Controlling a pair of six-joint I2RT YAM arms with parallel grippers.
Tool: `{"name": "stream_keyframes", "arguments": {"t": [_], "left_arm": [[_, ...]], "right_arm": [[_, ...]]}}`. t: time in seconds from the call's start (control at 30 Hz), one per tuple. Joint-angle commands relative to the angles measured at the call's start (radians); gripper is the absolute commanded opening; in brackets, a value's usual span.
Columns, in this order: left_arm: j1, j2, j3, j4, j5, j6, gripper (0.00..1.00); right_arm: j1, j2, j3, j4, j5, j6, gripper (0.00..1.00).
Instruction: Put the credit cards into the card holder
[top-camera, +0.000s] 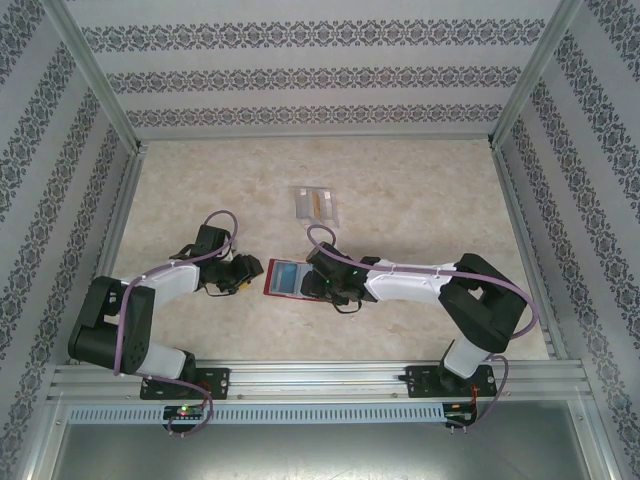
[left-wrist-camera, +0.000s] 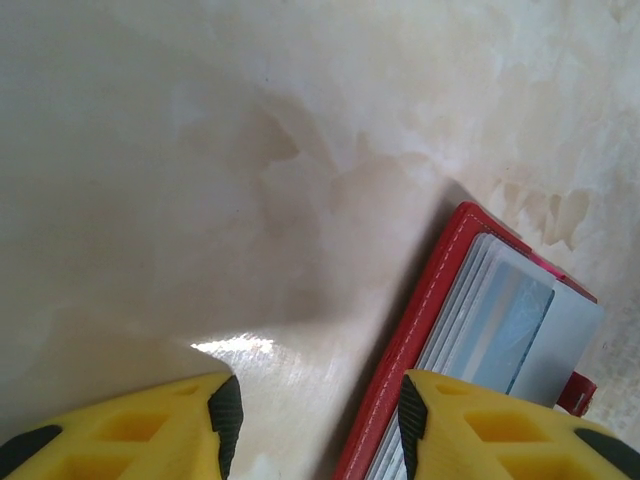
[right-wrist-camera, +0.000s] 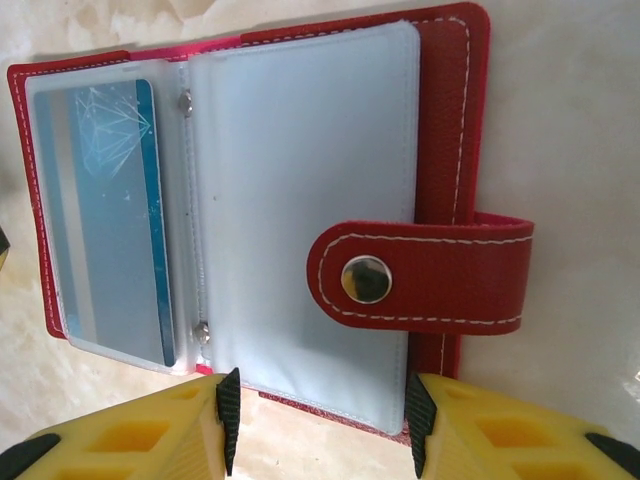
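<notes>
Right gripper (right-wrist-camera: 320, 435): jaws apart, nothing clamped. It hangs low over the near edge of the card holder (right-wrist-camera: 445, 120), with the empty clear pocket (right-wrist-camera: 300, 180) just beyond the fingertips.

Left gripper (left-wrist-camera: 320, 435): also spread and not grasping. One finger sits over the holder's red cover edge, the other over bare table (left-wrist-camera: 200, 150). Can't tell if it's pressing down.

Card holder lies open and flat between the two grippers, snap tab (right-wrist-camera: 450, 275) folded across the pocket page.

Progress:
- Done: blue card (right-wrist-camera: 110, 200) seated in the outer pocket.
- Left: at least one tan card (top-camera: 316, 204), in the clear case (top-camera: 330, 208) further back on the table, well apart from the holder. Count not readable from above.
- The facing pocket looks free for the next card.

Call it early to mid task. Next job is probably fetching from the case.
</notes>
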Motion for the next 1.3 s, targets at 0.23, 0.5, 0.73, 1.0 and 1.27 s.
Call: {"name": "stream_keyframes", "arguments": {"t": [0.23,0.5,0.73,1.0,1.27], "left_arm": [[-0.024,0.059,0.01,0.033,0.0,0.023,0.48],[-0.025,0.064,0.006,0.039,0.001,0.019,0.48],[-0.025,0.064,0.009,0.032,-0.003,0.024,0.48],[-0.026,0.067,0.008,0.034,0.0,0.023,0.48],[-0.027,0.078,0.011,0.047,0.005,0.019,0.48]], "right_arm": [[0.015,-0.032,0.017,-0.016,0.047,-0.015,0.49],[0.017,0.012,0.035,0.009,0.029,-0.015,0.49],[0.014,0.048,0.039,0.014,0.018,-0.009,0.49],[0.017,0.028,0.04,-0.011,0.041,-0.013,0.49],[0.016,0.028,0.018,-0.007,0.04,0.014,0.49]]}}
